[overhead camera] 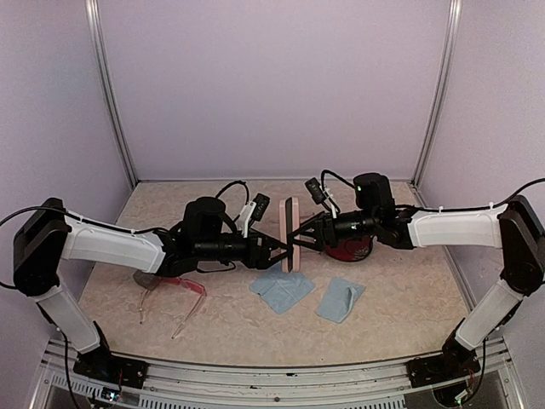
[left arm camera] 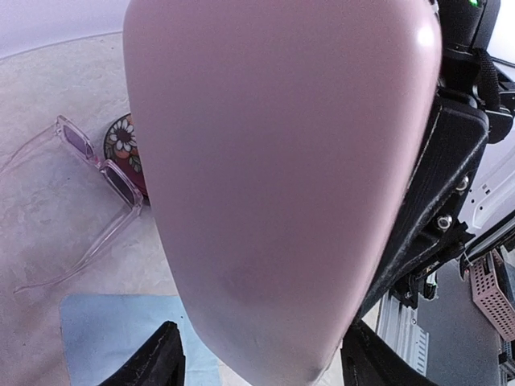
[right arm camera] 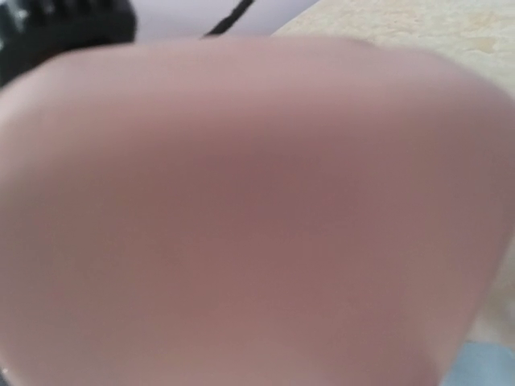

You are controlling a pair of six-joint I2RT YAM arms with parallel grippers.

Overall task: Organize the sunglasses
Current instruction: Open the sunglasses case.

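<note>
A pink case is held upright over the table's middle, between both arms. It fills the left wrist view and the right wrist view. My left gripper is closed on the case, its fingers set apart on either side of the case's lower end. My right gripper is shut on the case from the other side; its own fingers are hidden in its wrist view. The red-pink sunglasses lie unfolded under my left arm. A pale clear-framed pair lies beyond the case.
Two light-blue cloths lie in front of the case; one shows in the left wrist view. A dark red floral case sits under my right arm. The table is walled at the back and both sides.
</note>
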